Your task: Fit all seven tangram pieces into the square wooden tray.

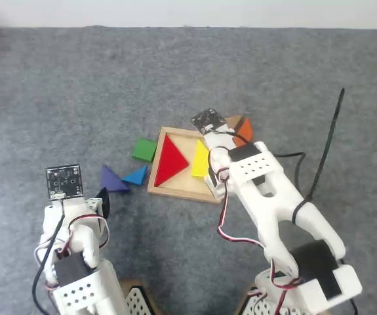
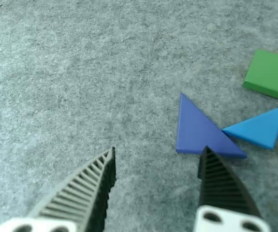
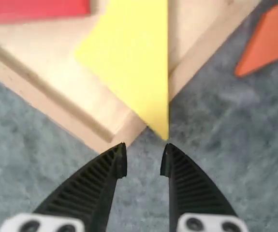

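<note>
High view puts the square wooden tray at the middle of the frame on a grey mat. By my judgement the task is under halfway done. Two pieces are at the tray: one red triangle lies flat inside, and one yellow piece sits to its right. In the right wrist view, a corner of the yellow piece pokes out over the tray's rim, so it does not look fully seated. Left of the tray on the mat lie one green square, one dark blue triangle and one light blue triangle, the two triangles meeting at a tip. Just off the tray's upper right corner is one orange piece, with a brownish shape beside it that may be the seventh piece, though I cannot tell. That leaves four or five pieces to bring in, plus the yellow one to settle. The right gripper hangs just short of the yellow corner, jaws a little apart and holding nothing. The left gripper is spread wide and empty, one fingertip at the dark blue triangle's edge.
</note>
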`<move>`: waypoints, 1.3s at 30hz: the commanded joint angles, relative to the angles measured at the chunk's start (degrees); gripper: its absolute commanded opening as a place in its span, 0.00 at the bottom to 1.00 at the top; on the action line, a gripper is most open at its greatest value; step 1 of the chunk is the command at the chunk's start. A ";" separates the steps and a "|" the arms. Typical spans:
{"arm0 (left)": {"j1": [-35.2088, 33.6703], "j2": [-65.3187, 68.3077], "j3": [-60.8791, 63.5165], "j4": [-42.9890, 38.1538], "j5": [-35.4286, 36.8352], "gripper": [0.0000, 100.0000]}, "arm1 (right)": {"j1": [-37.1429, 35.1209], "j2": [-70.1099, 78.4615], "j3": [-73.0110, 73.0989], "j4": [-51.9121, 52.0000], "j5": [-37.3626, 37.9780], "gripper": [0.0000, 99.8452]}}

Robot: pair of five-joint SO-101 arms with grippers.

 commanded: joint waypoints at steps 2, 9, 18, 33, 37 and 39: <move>0.26 -0.97 -1.27 0.18 0.44 0.27 | 1.01 1.63 -2.64 -2.15 0.88 0.13; 0.26 -0.97 -1.27 0.18 0.44 0.27 | 4.79 14.64 -13.01 -2.42 0.88 0.13; 0.26 -0.97 -1.27 0.18 0.44 0.27 | 6.02 20.00 -22.51 -2.42 0.88 0.13; 0.26 -0.97 -1.27 0.18 0.44 0.27 | 1.89 36.00 -40.88 -2.33 0.88 0.13; 0.26 -0.97 -1.27 0.18 0.44 0.27 | 0.92 36.97 -43.60 -2.24 0.44 0.13; 0.26 -0.97 -1.27 0.18 0.44 0.27 | 0.92 35.30 -43.69 -0.84 0.09 0.13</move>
